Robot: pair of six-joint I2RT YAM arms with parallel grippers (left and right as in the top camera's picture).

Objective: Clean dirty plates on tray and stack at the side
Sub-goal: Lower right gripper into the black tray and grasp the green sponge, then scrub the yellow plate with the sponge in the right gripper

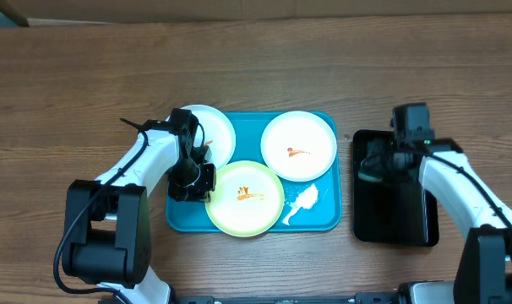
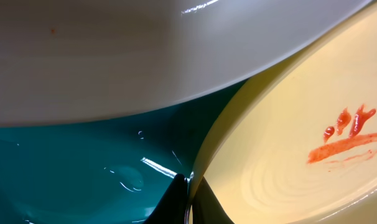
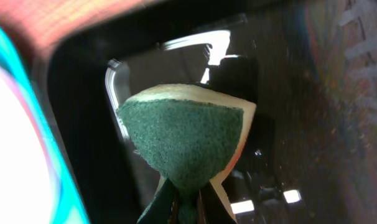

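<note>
Left tool [image 2: 187, 186]: pinched together on the 9 o'clock rim of the green-rimmed plate [image 1: 243, 198], as far as I can see.
Right tool [image 3: 185, 210]: clamped on a sponge [image 3: 182, 146], scrubby green face up, hanging over the black tray [image 1: 391, 228].
Green-rimmed plate: 6 o'clock in the turquoise tray [image 1: 328, 218], orange-red smear in the middle.
Other plates: smeared white plate [image 1: 215, 131] at 10 o'clock, smeared white plate [image 1: 298, 145] at 2 o'clock.
White blob [image 1: 302, 203]: 5 o'clock in the turquoise tray, no clue what it is.
Black tray: on the bench [image 1: 256, 67], just beside the turquoise tray at its 3 o'clock.

No legible text, labels, brand marks, numerals or signs, overhead view and both wrist views alike.
</note>
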